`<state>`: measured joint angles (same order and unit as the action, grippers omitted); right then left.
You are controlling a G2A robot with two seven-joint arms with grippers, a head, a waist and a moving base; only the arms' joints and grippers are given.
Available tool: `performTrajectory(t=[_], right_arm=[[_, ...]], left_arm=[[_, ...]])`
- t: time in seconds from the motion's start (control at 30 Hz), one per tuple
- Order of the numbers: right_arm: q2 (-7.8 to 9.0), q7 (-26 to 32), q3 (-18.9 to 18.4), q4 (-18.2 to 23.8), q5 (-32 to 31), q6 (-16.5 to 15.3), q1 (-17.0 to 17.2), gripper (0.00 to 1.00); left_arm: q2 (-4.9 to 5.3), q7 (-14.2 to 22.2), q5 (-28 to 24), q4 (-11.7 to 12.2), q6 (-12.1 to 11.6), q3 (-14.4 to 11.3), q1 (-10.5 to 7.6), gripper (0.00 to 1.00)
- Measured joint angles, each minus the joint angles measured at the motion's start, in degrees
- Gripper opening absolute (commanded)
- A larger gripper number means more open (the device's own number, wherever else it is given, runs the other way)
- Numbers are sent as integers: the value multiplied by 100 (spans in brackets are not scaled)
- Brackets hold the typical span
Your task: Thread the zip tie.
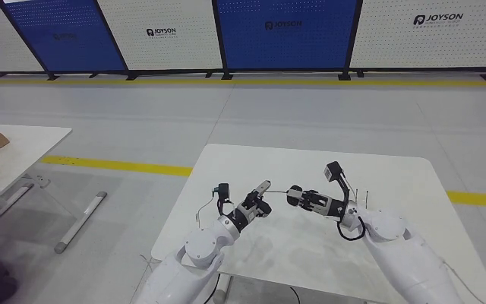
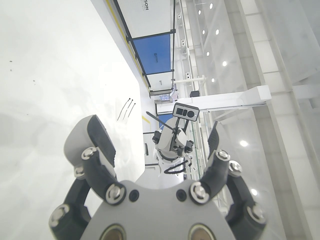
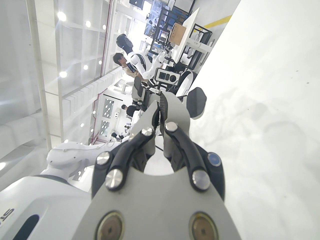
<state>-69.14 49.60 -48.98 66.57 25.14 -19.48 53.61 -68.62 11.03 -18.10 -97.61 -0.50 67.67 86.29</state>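
Note:
A thin black zip tie (image 1: 278,191) is held above the white table (image 1: 319,243) between the two arms. My right gripper (image 1: 293,194) is shut on one end of it. In the left wrist view the zip tie (image 2: 159,120) sticks out of that gripper as a straight strap pointing toward my left gripper (image 2: 157,129). The left gripper (image 1: 263,185) is open, its fingers (image 2: 101,141) spread wide, a short way from the strap's free end and not touching it. In the right wrist view my right gripper (image 3: 158,104) has its pads pressed together, hiding the strap.
Three spare zip ties (image 2: 126,109) lie side by side on the table near its far right edge, behind the right arm (image 1: 361,196). Another white table (image 1: 23,148) stands to the left across a gap of floor.

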Motion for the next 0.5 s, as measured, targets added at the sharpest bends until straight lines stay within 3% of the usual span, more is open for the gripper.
performTrajectory(t=[0.13, 0.3, 0.37, 0.5], right_arm=[[0, -1, 0, 0, 0, 0, 1, 0], [-52, -211, 49, 68, 15, 1, 95, 0], [-101, -246, 114, -10, 73, 0, 70, 0], [-111, -252, 122, -33, 104, 0, 61, 0]], left_arm=[[-4, -4, 0, 4, -25, -21, -10, 100], [-36, 315, -412, 133, -306, -111, -91, 100], [-59, 158, -577, 204, -461, -106, -116, 100], [-64, 86, -582, 217, -470, -108, -124, 100]])
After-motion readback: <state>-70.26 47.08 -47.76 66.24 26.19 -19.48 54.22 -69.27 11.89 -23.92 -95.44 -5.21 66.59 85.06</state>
